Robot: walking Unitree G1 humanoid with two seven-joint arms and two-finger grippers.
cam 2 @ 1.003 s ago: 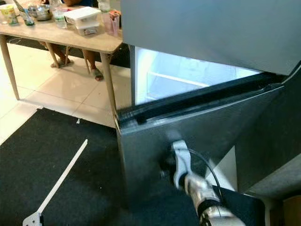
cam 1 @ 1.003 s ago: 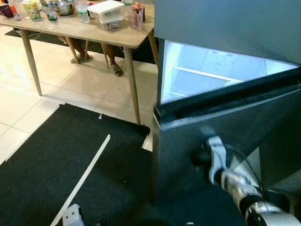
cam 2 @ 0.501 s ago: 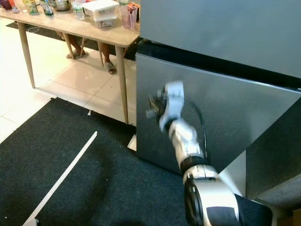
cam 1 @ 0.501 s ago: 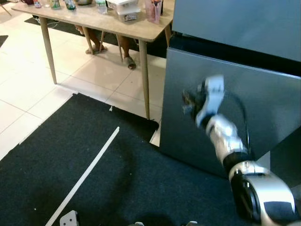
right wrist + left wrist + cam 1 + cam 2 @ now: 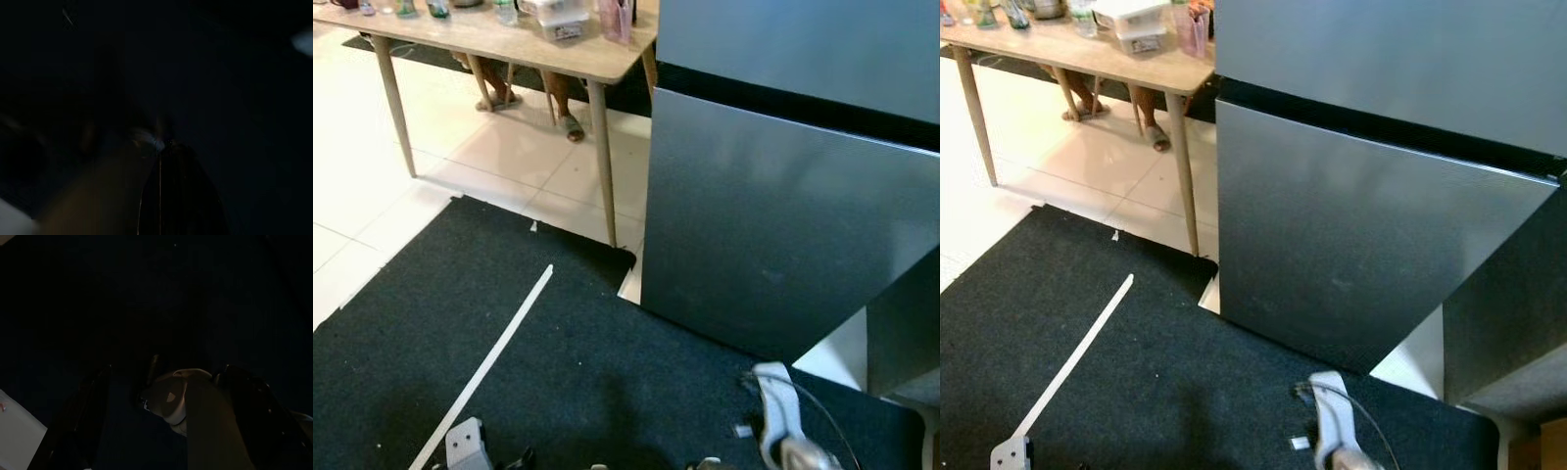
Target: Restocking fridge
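Left eye view: fridge (image 5: 783, 147) stands right of frame, grey steel front, both doors flush — no light leaking, no gap visible along the dark seam between upper and lower panel.
Lower door: lower door (image 5: 1361, 245) reads as fully closed; nothing touching it.
Right arm: right gripper (image 5: 773, 416) sits low at the frame's bottom edge over the black mat (image 5: 509, 372), well apart from the door. Silver wrist and cable visible, fingers not resolved — cannot tell whether they are apart or closed, or whether they hold anything.
Left arm: left gripper (image 5: 465, 446) hangs idle at the bottom left over the mat. Left wrist view is very dark; two black fingers (image 5: 78, 421) make out as spread, with a pale rounded shape between them that may be part of the robot itself. No stock item identifiable in them.
Right wrist view: dark and blurred — nothing usable.
Table: table (image 5: 597, 69) just left of the fridge, carrying a lidded white container (image 5: 553, 15), a pinkish carton (image 5: 615, 18) and bottles at the far edge. A person's sandalled feet (image 5: 570, 125) show under it.
Floor: white tape strip (image 5: 489, 362) runs diagonally across the mat.
Progress: door shut, so one load cycle looks complete — judgement only. Items on the table suggest stock may be left; if so, next cycle means fetching from the table and reopening the door.
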